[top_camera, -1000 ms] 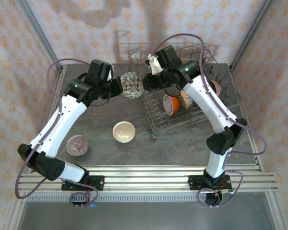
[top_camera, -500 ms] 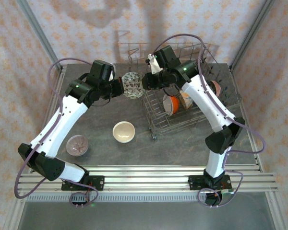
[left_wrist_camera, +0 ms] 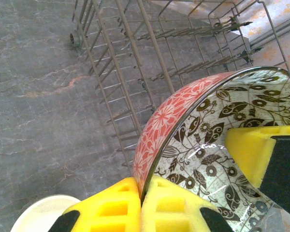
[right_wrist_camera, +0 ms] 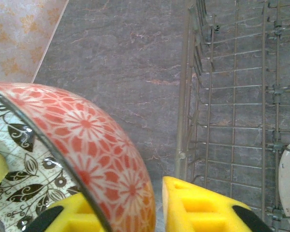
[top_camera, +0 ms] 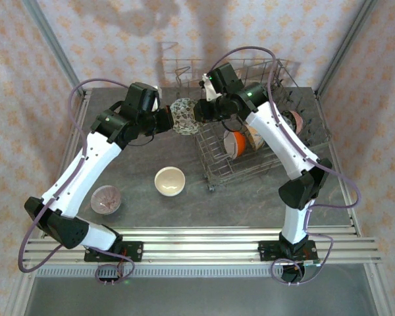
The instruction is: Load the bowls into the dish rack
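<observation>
Held item: red-floral ceramic bowl (left_wrist_camera: 183, 130) with a glossy black-and-white leaf pattern inside. It is tilted on edge and carried in the air above the grey stone-look table (top_camera: 138, 158).
Position: at 9 o'clock of the grey wire dish rack (top_camera: 217, 172), just outside its left wall. A cream round bowl (top_camera: 170, 181) lies on the table at 6 o'clock of the held item.
Left gripper (left_wrist_camera: 141, 193): clamped on the rim, one yellow pad inside the wall and one outside.
Right gripper (right_wrist_camera: 135, 203): jaws apart, straddling the rim on the other side. A gap shows between the outer pad and the wall, so it is judged to have no grip.
Handling: judged rigid, moderately heavy for its size, slick under glaze, and liable to chip against wire.
Grip point: the rim wall, with the pads pinching only a shallow strip at the lip.
Risk: a shallow pinch may let the bowl pivot or slide. Close the second grip fully before the first one lets go.
</observation>
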Controlling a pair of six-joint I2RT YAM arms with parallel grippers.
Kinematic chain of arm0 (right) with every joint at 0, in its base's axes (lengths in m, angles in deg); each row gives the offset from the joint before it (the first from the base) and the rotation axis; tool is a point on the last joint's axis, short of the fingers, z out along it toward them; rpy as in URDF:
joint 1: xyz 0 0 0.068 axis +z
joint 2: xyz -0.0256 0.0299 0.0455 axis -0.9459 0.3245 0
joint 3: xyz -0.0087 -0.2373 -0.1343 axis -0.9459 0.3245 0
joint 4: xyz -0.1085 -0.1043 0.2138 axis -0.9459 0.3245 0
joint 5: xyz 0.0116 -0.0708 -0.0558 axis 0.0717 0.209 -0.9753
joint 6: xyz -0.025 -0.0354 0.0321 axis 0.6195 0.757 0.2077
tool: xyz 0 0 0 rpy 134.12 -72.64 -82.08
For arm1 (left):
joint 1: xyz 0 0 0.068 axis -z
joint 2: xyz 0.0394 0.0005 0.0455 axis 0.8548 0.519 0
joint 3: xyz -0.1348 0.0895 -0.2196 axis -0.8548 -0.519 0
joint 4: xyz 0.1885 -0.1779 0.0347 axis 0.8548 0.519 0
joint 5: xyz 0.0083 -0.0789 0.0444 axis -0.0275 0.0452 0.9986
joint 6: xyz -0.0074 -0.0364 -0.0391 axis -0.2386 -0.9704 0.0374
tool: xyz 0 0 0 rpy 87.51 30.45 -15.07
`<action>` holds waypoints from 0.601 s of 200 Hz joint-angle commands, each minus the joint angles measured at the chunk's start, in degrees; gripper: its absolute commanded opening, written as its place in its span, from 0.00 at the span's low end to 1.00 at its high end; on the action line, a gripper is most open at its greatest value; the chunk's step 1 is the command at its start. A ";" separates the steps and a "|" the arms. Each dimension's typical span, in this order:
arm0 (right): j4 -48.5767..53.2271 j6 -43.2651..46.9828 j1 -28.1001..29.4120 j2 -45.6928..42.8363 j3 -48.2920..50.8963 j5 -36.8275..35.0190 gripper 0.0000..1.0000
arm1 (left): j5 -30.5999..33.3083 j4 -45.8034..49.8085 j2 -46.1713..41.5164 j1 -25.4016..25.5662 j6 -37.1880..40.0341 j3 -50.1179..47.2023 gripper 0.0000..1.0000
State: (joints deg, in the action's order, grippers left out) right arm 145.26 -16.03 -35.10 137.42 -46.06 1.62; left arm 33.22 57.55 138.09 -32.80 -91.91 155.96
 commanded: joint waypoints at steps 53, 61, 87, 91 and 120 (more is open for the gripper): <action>0.73 0.41 0.09 -1.54 -1.62 -3.32 0.22 | 4.02 0.01 1.08 1.70 1.07 4.48 0.00; 0.81 0.41 0.07 -1.51 -1.63 -3.37 0.19 | 4.41 0.39 1.24 1.88 1.13 4.72 0.00; 0.90 0.41 0.07 -1.69 -1.59 -3.63 0.14 | 5.47 1.21 1.76 2.52 1.30 5.36 0.00; 0.90 0.41 0.07 -1.68 -1.64 -3.72 0.13 | 5.75 1.25 1.78 2.61 1.36 5.46 0.00; 1.17 0.63 0.07 -1.74 -1.68 -4.36 0.21 | 7.31 2.47 2.31 3.42 1.56 6.33 0.00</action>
State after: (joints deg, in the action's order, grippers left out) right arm 145.70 -15.75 -35.10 137.40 -46.06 -0.65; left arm 37.68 59.41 140.14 -30.03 -91.73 159.48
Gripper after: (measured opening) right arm 0.150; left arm 0.046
